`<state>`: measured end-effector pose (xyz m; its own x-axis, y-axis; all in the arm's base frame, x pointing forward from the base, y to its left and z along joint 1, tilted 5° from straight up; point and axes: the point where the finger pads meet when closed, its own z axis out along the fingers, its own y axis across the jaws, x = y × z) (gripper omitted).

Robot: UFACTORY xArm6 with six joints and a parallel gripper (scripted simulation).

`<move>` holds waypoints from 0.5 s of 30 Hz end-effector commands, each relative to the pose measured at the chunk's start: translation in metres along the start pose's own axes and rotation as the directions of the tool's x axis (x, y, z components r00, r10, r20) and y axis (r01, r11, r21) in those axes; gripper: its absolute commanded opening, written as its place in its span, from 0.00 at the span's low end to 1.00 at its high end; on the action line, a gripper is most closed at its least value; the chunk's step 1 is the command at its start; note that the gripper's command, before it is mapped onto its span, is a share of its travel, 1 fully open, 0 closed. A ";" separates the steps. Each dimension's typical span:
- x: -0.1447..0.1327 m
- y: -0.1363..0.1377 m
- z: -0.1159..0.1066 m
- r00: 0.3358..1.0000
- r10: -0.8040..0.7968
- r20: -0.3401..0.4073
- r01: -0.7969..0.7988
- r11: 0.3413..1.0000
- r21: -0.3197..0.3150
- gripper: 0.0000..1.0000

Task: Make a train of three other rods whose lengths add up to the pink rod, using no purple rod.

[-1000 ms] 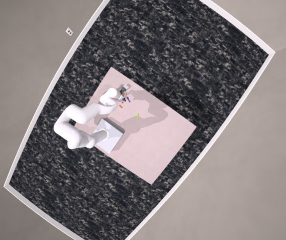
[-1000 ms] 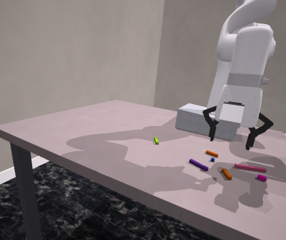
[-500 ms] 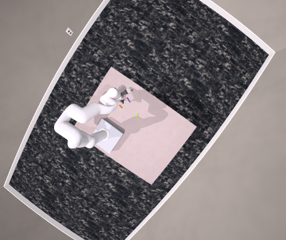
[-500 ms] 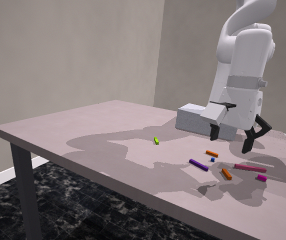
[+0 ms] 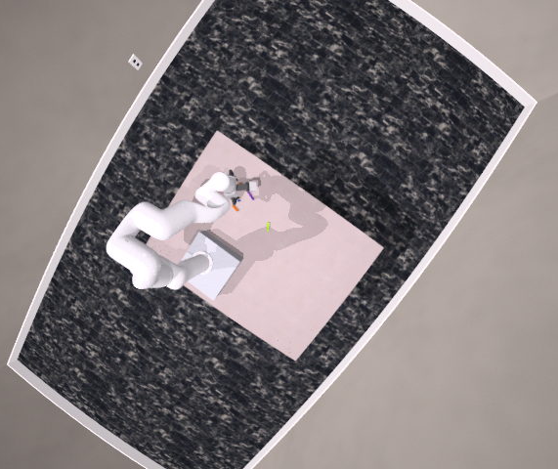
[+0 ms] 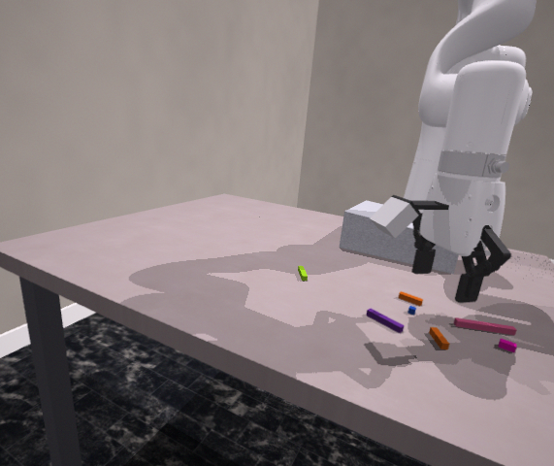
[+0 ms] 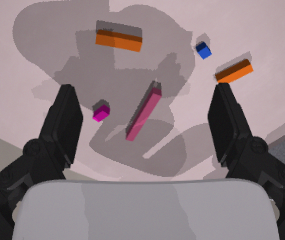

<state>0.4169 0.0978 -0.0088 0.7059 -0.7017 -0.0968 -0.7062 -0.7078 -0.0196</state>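
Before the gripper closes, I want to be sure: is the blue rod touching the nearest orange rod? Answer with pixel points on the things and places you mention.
Apart. The wrist view shows bare table between the blue rod (image 6: 411,310) (image 7: 204,50) and the orange rod (image 6: 410,298) (image 7: 234,72).

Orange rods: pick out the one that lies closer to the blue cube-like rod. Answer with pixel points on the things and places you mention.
The smaller-looking orange rod (image 6: 410,298) (image 7: 234,71) beside the blue rod (image 6: 411,310) (image 7: 204,50); the other (image 6: 439,338) (image 7: 118,41) lies farther off.
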 end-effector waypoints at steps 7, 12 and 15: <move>0.001 -0.001 0.003 0.951 0.308 -0.018 -0.308 0.951 -0.006 1.00; 0.001 -0.001 0.004 0.900 0.436 -0.019 -0.436 0.900 -0.003 1.00; 0.001 -0.001 0.005 0.861 0.508 -0.019 -0.509 0.861 -0.002 1.00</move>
<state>0.4165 0.0979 -0.0138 0.3799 -0.9199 -0.0969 -0.9234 -0.3833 0.0188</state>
